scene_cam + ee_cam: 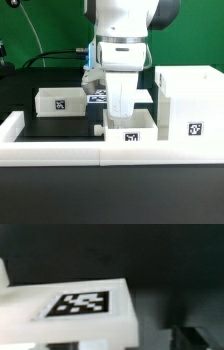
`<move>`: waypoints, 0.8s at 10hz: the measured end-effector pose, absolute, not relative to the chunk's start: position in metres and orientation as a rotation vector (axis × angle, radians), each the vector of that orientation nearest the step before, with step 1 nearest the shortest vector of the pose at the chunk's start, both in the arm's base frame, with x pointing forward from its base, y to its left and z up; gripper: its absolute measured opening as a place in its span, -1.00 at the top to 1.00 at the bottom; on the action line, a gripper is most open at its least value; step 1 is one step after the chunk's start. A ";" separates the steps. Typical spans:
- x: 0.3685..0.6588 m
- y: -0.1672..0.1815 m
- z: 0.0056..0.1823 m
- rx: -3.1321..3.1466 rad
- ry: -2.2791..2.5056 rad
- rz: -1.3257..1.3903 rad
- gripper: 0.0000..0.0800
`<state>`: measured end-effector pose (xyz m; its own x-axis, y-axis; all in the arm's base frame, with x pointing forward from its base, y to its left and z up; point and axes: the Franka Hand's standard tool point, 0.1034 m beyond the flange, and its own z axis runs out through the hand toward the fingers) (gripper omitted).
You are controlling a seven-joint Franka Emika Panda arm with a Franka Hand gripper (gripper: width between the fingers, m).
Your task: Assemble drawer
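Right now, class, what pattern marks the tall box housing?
The housing carries a black-and-white square tag; the exterior view shows it best.

Exterior bright, evenly lit — wrist dim, blurred.

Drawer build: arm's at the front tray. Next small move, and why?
Probably close the fingers on a wall of the front tray: they reach down into that tray, whether they grip it cannot be seen, and the tray lies apart from the housing at the exterior view's right.
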<state>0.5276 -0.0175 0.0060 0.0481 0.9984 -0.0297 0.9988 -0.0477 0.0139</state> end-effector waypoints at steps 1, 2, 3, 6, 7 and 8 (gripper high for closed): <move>0.528 -0.018 0.006 2.252 2.146 -0.019 0.04; 0.528 -0.018 0.006 2.252 2.146 -0.019 0.38; 0.528 -0.018 0.006 2.252 2.146 -0.019 0.81; 0.528 -0.018 0.006 2.252 2.146 -0.019 0.90; 0.528 -0.018 0.006 2.252 2.146 -0.019 0.90; 0.528 -0.017 0.006 2.255 2.142 -0.017 0.90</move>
